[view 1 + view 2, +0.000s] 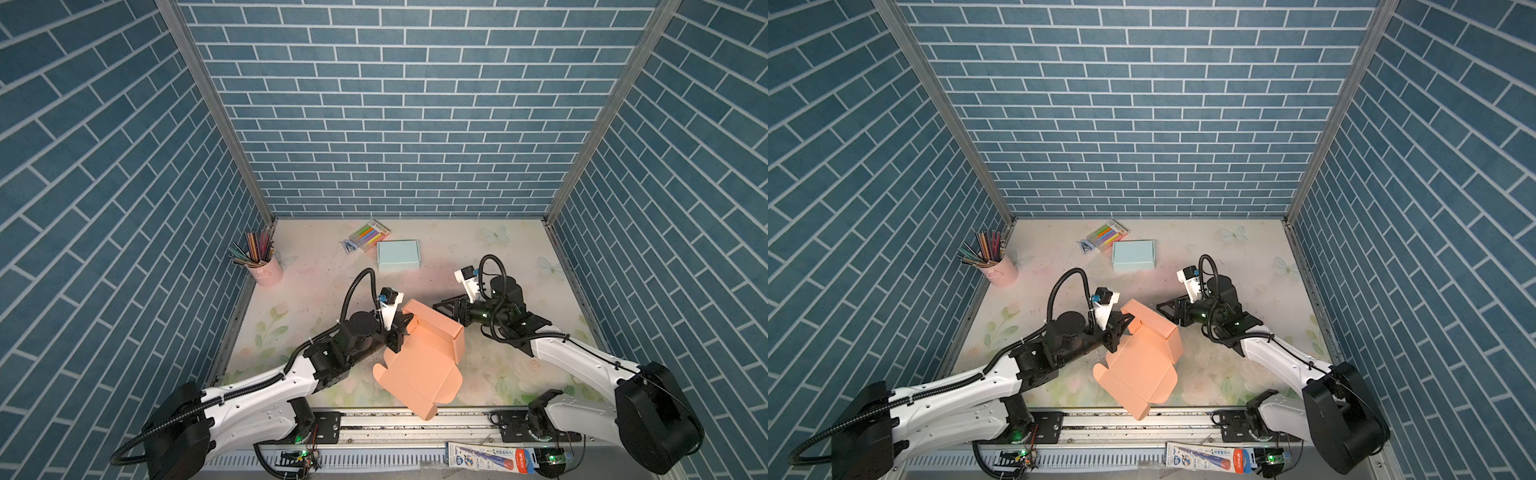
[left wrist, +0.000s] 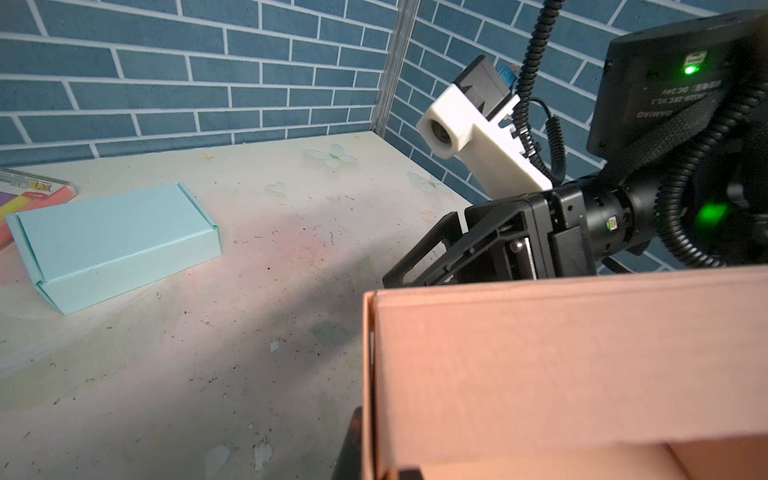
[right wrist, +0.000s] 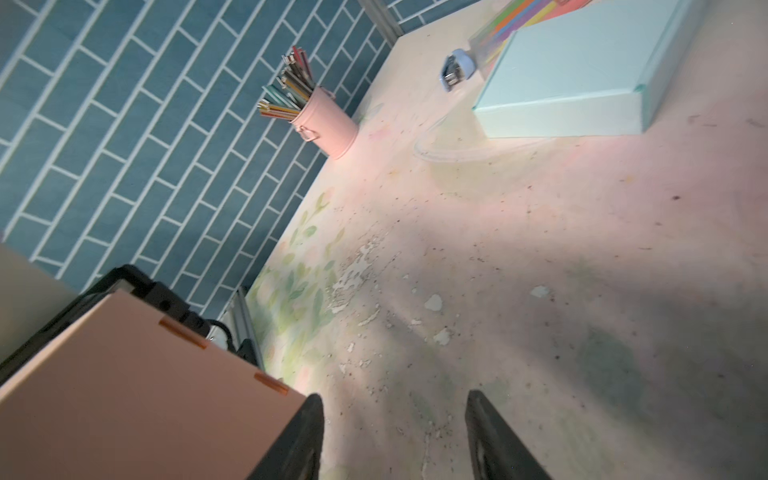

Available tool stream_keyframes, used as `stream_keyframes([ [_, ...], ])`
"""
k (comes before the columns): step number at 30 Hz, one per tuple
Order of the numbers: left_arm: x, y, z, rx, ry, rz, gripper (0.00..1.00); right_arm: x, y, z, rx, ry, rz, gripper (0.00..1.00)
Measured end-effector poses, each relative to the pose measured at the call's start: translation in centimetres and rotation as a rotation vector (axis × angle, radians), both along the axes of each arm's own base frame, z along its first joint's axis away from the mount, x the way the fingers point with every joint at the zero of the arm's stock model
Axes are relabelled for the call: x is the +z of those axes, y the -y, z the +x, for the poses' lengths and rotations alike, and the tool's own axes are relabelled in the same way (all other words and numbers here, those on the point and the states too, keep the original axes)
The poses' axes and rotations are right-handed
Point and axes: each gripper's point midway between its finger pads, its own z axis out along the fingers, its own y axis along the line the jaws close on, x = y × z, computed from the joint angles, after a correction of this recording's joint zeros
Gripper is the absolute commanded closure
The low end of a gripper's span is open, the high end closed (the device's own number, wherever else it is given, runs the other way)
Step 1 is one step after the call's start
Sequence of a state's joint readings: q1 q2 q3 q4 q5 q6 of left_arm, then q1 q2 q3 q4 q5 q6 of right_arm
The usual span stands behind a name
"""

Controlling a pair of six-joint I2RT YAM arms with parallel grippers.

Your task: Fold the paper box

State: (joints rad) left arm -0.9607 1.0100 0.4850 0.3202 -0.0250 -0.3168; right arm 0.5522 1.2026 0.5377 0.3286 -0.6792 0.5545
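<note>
Walls (image 1: pixel 399 124): blue brick-patterned panels are enclosing the table on three sides.
Table (image 1: pixel 478 257): a pale floral top, scuffed and speckled, is carrying everything below but the paper box and the arms.
Left arm (image 1: pixel 266 386): is reaching in from the front left toward the middle of the table.
Right arm (image 1: pixel 582 361): is reaching in from the front right, its wrist turning toward the middle.
Paper box (image 1: pixel 415 370): peach-coloured and half folded, it is being held up above the front middle of the table between the two arms. Its walled tray is facing the far side, and its open lid panel is stretching over the table's front edge.
Blue box (image 1: pixel 398 254): a closed light-blue box is lying flat toward the back, well apart from the paper box.
Left gripper (image 1: pixel 402 326): its jaws are pressing almost fully together, pinching the paper box's left wall.
Right gripper (image 3: pixel 394 399): its jaws are standing apart with only bare table between them, gripping nothing. One is sitting just beside the paper box's far right corner.
Pink cup (image 1: pixel 268 270): is standing upright by the left wall, holding coloured pencils (image 1: pixel 253 249).
Marker pack (image 1: pixel 371 235): is lying just behind the blue box.
Stapler (image 3: pixel 457 68): small and blue, it is lying beside the marker pack.
</note>
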Motion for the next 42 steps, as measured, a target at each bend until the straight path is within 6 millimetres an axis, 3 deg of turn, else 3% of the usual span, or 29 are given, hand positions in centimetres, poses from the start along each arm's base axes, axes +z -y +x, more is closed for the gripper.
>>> stream_keyframes([
  [6, -1.4, 0.4, 0.3, 0.001, 0.002, 0.042, 0.92, 1.2, -2.3, -2.7, 0.133, 0.024, 0.074, 0.47],
  [18, -2.6, -0.1, 0.6, 0.020, 0.023, 0.092, 0.89, -0.1, -3.0, -2.6, 0.143, -0.004, 0.058, 0.46],
  [22, -3.1, -0.3, 0.6, 0.017, 0.031, 0.106, 0.88, -0.8, -2.6, -2.4, 0.129, -0.020, 0.019, 0.40],
  [26, -3.9, -0.7, 0.5, 0.024, 0.042, 0.128, 0.88, -0.8, -0.8, -1.4, 0.072, -0.018, -0.019, 0.35],
  [31, -6.0, -1.8, 0.3, 0.046, 0.050, 0.175, 0.88, 1.4, 0.7, -0.6, 0.016, 0.046, -0.064, 0.33],
  [36, -7.5, -2.1, 0.6, 0.071, 0.060, 0.212, 0.87, 4.3, -0.2, -3.0, 0.071, 0.149, -0.055, 0.30],
  [39, -8.1, -2.0, 1.1, 0.087, 0.065, 0.225, 0.87, 3.8, -1.2, -4.6, 0.129, 0.157, -0.076, 0.30],
  [42, -8.9, -1.9, 1.4, 0.095, 0.064, 0.242, 0.87, 2.1, -1.6, -5.0, 0.149, 0.124, -0.118, 0.30],
])
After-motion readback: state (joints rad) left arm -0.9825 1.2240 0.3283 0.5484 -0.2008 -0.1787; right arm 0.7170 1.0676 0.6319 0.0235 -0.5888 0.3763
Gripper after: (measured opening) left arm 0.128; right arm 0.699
